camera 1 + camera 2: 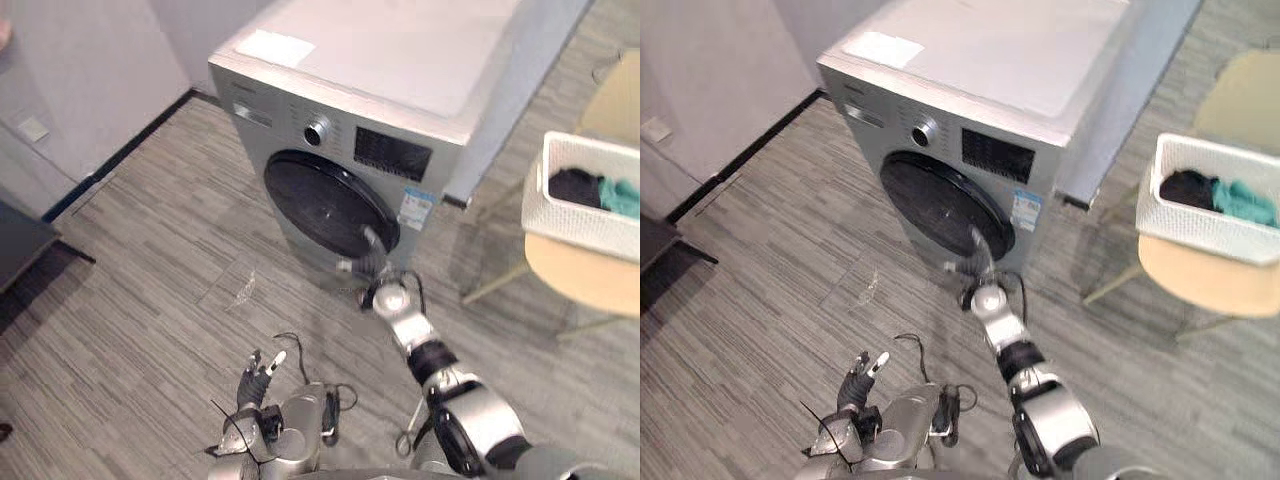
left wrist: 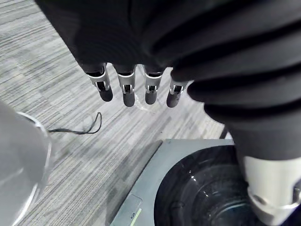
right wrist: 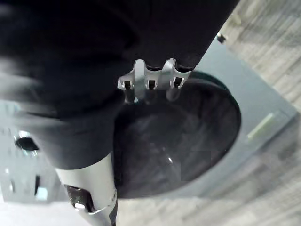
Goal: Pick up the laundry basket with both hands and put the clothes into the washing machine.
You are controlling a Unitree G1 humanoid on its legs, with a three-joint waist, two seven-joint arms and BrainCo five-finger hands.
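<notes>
A silver washing machine (image 1: 330, 120) stands ahead with its dark round door (image 1: 320, 200) closed. My right hand (image 1: 370, 264) reaches to the door's lower right edge; its fingers (image 3: 149, 87) are nearly straight and close over the door's rim, holding nothing. Whether they touch it I cannot tell. The white laundry basket (image 1: 575, 222) sits on a beige chair (image 1: 580, 278) at the right, out of reach of both hands, with dark clothes (image 1: 573, 186) and teal clothes (image 1: 622, 196) in it. My left hand (image 1: 258, 382) hangs low over the floor, fingers (image 2: 127, 89) relaxed and holding nothing.
A white sheet (image 1: 274, 46) lies on the machine's top. A grey panel (image 1: 520, 90) stands behind the machine on the right. Dark low furniture (image 1: 20, 245) sits at the left by the wall. Grey plank floor lies between the machine and the chair.
</notes>
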